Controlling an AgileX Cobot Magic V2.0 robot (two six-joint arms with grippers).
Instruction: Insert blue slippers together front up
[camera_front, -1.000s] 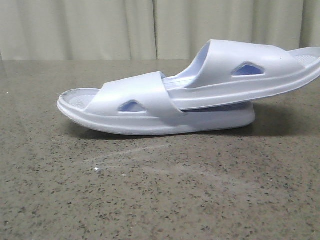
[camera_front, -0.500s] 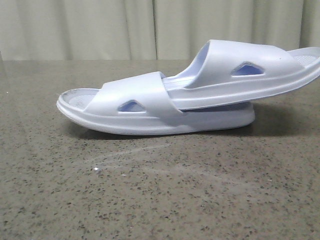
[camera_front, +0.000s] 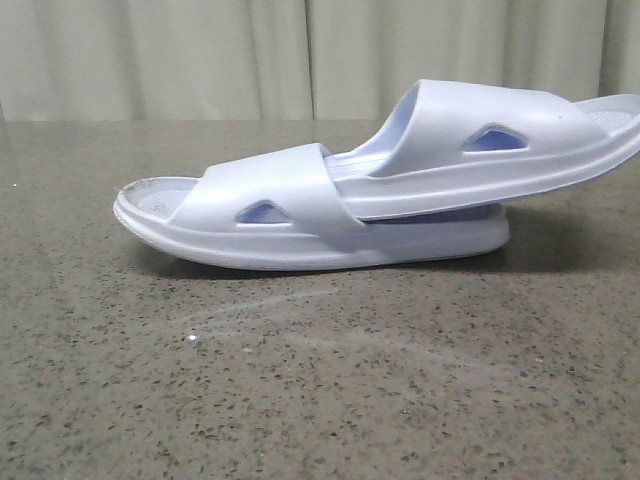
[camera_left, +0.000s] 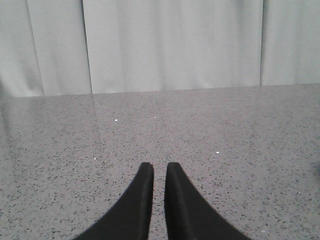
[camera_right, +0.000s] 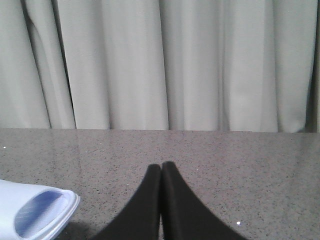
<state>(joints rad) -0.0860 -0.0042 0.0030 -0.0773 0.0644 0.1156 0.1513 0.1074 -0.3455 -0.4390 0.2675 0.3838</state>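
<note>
The blue slippers (camera_front: 380, 185) lay nested on the speckled surface (camera_front: 300, 380): the lower slipper (camera_front: 260, 215) sat flat with its toe to the left, and the upper slipper (camera_front: 490, 145) had one end pushed under the lower one's strap, its other end tilted up and hanging out past the lower slipper to the right. Both arms were clear of the pair. The left gripper (camera_left: 155, 170) hung over bare surface with its jaws nearly closed on nothing, a thin slit between them; the right gripper (camera_right: 161, 167) had its jaws pressed together and empty, with one slipper end (camera_right: 35, 212) showing near it. The likely trouble was the raised, overhanging end: it looked only lightly wedged, so a brush from the right arm nearby could lever it out of the strap or swing the pair askew. Foam may also spring back and loosen the fit.
</note>
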